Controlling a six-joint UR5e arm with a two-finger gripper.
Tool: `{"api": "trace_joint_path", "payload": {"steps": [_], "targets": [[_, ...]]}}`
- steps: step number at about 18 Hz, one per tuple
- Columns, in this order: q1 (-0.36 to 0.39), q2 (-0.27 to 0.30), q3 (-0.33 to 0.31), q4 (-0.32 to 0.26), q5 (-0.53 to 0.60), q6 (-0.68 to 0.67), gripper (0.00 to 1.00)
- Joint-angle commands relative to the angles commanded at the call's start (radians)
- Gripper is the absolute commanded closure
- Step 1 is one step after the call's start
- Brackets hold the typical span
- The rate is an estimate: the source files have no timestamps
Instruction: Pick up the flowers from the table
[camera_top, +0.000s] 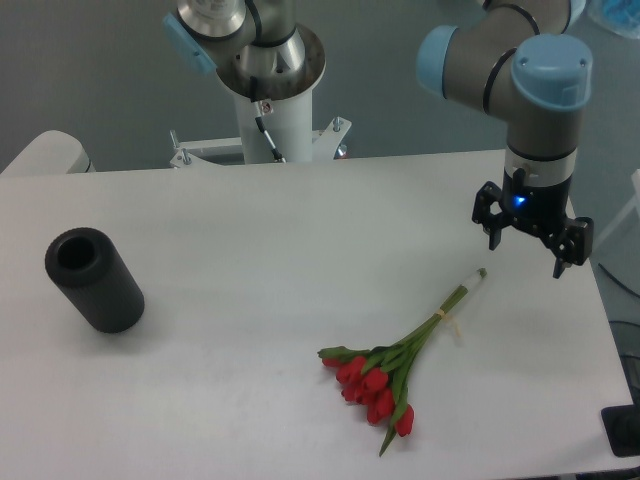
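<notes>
Flowers (400, 362) are lying flat on the white worktop (250, 250), slanting with red heads near the front and stem ends pointing up toward the gripper (530, 248), whose jaws are hanging apart, holding nothing.

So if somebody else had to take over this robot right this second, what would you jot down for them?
Gripper: open, empty, hanging above the right side of the table, up and to the right of the stem ends.
Flowers: lying flat on the table near the front right, red heads toward the front edge, whitish stem ends pointing back toward the gripper. Nothing touches them.
Black cylinder: on the left side, far from the bunch, not in the way.
Done: nothing yet; the bunch is not grasped.
Left: bring the gripper over the stems, lower, close, lift.
</notes>
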Motion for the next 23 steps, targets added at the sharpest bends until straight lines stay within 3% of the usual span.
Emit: {"api": "trace_joint_path", "payload": {"steps": [10,12,18,23], "targets": [[-0.014,0.009,-0.040,0.003,-0.009,-0.023,0.00],[-0.017,0.012,-0.049,0.003,-0.014,-0.084,0.00],[-0.077,0.021,-0.156,0.006,-0.027,-0.366,0.00],[-0.101,-0.035,-0.166,0.014,-0.055,-0.390,0.00]]}}
